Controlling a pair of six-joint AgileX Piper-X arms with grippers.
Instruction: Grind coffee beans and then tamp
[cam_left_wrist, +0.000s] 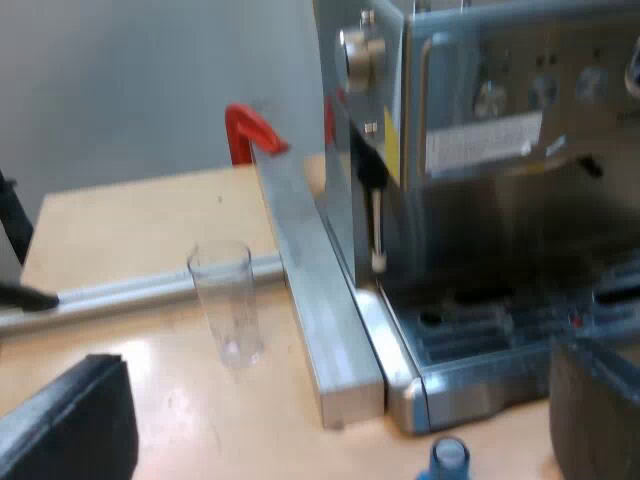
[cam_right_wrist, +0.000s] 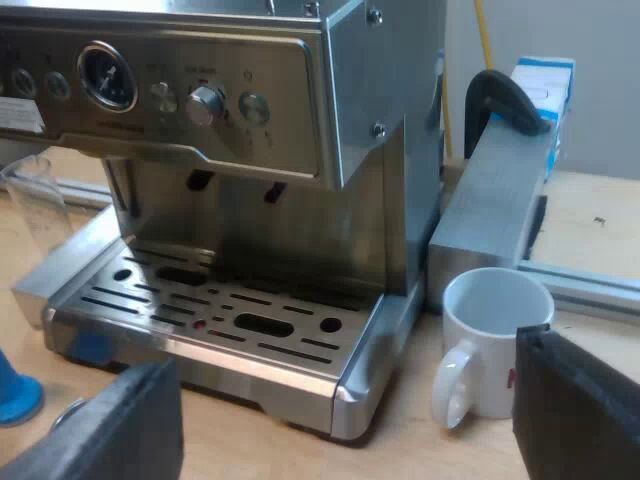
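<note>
Left wrist view: left gripper (cam_left_wrist: 335, 358) spread, empty; glass (cam_left_wrist: 228, 305) ahead between fingers, tamper (cam_left_wrist: 449, 458) nearer; right wrist view: right gripper (cam_right_wrist: 340, 352) spread, empty; mug (cam_right_wrist: 485, 365) beside one finger; advice: approach machine (cam_right_wrist: 330, 120) skirting both

Left hand (cam_left_wrist: 335, 420) and right hand (cam_right_wrist: 345, 415), fingers wide apart, both empty.

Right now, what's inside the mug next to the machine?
The mug shows only its white inner wall, with nothing visible in it. Its near rim covers the bottom, so I cannot rule out something lying low inside.
</note>
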